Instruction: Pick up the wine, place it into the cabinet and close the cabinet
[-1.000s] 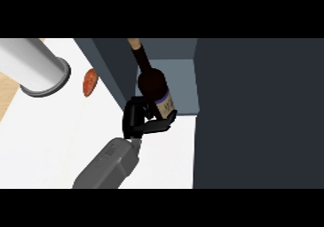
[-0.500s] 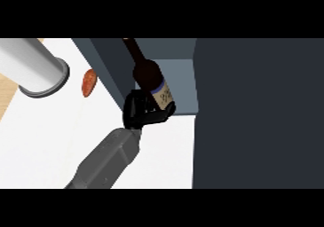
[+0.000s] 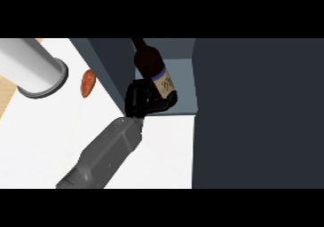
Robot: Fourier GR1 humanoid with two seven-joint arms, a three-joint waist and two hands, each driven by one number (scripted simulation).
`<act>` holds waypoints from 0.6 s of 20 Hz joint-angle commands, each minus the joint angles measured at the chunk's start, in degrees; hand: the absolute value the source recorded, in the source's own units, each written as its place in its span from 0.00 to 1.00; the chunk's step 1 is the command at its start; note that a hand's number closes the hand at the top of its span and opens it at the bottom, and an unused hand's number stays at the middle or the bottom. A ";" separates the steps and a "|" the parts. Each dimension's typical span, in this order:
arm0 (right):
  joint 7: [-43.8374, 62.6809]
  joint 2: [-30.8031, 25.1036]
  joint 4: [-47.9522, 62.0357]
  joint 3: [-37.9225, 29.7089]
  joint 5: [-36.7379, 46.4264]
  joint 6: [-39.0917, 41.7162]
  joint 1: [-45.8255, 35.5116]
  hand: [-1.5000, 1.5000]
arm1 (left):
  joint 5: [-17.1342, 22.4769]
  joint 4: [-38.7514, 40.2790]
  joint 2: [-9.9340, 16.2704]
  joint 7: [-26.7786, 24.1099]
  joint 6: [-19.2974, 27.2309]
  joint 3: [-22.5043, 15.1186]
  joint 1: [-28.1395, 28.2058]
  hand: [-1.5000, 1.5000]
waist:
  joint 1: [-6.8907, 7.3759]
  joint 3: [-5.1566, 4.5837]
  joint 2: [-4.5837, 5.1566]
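The wine bottle is dark with a pale label near its base, and its neck points away from me. It is held tilted in the opening of the grey-blue cabinet. My left hand is curled round the bottle's lower part, at the cabinet's front edge, and hides the base. The grey forearm runs down to the lower left. I cannot tell whether the bottle's base rests on the cabinet floor. My right hand does not show.
A wide dark panel of the cabinet fills the right side. On the white counter to the left stand a tall grey metal cylinder and a small reddish-orange item.
My left hand has carried the bottle away from me, deeper into the cabinet's opening. The forearm has stretched out after it.
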 commanded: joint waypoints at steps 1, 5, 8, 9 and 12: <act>-3.30 0.19 1.30 0.16 1.25 2.53 3.16 0.00 | 3.06 3.73 0.00 -0.12 -1.43 0.35 -3.01 1.00 | -0.43 0.01 0.11; -3.42 1.04 5.02 0.69 2.69 0.05 -2.29 0.00 | 3.72 5.13 0.00 -2.23 -0.22 -0.18 -5.13 1.00 | -0.30 0.00 0.18; -0.85 -0.77 0.40 -0.67 -1.05 1.14 -0.18 0.00 | 5.89 6.39 0.00 -0.97 -1.08 -0.54 -6.02 1.00 | -0.76 0.00 0.18; -0.24 -1.41 -0.41 -1.21 -2.19 1.82 1.01 0.00 | 3.69 12.39 0.00 -0.45 -5.14 2.25 -8.01 1.00 | -0.60 0.00 0.24; 0.73 -2.29 2.44 -2.15 -2.56 0.53 -3.87 0.00 | 5.64 14.25 0.00 2.20 -0.21 3.03 -12.54 1.00 | -1.14 -0.01 0.50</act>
